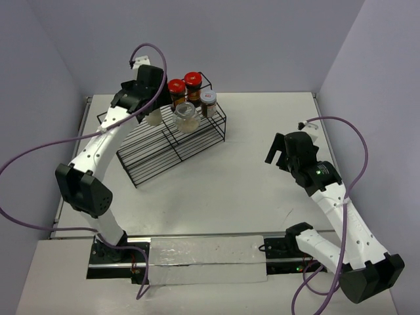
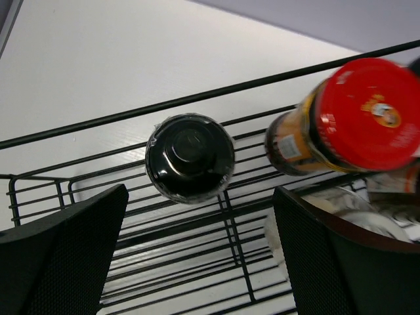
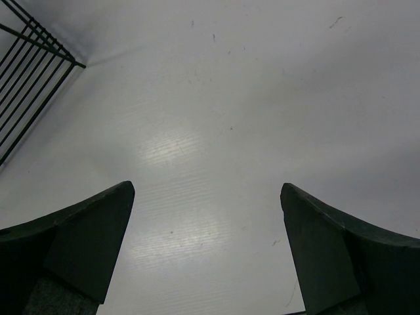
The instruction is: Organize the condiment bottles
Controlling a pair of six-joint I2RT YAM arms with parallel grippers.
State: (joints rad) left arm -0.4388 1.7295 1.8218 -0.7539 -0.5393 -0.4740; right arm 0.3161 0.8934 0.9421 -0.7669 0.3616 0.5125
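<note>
Where the top camera looks down, a black wire rack (image 1: 172,149) sits on the far left part of the table (image 1: 249,190), all five jars grouped at its far end. A red-lidded jar (image 1: 176,87) and a second red-lidded jar (image 1: 193,80) stand side by side at the back, the grey-lidded jar (image 1: 209,98) to their right and the clear pale jar (image 1: 187,117) just in front. The left arm (image 1: 105,141) reaches over the rack's far left corner, its wrist covering most of the black-lidded whitish jar (image 1: 154,118). The right fingers (image 1: 273,155) hang above bare table, well apart from the rack. Left wrist view: left fingers (image 2: 65,256) spread wide, gripping nothing. The black-lidded jar (image 2: 189,157) stands upright on the rack wires (image 2: 197,98) beyond the gap, untouched. A red-lidded jar (image 2: 367,111) is to its right, and the clear jar (image 2: 354,220) is partly hidden behind the right-hand finger. Right wrist view: right fingers (image 3: 85,243) wide open and empty over white table (image 3: 230,98), only a rack corner (image 3: 33,52) showing at upper left.
</note>
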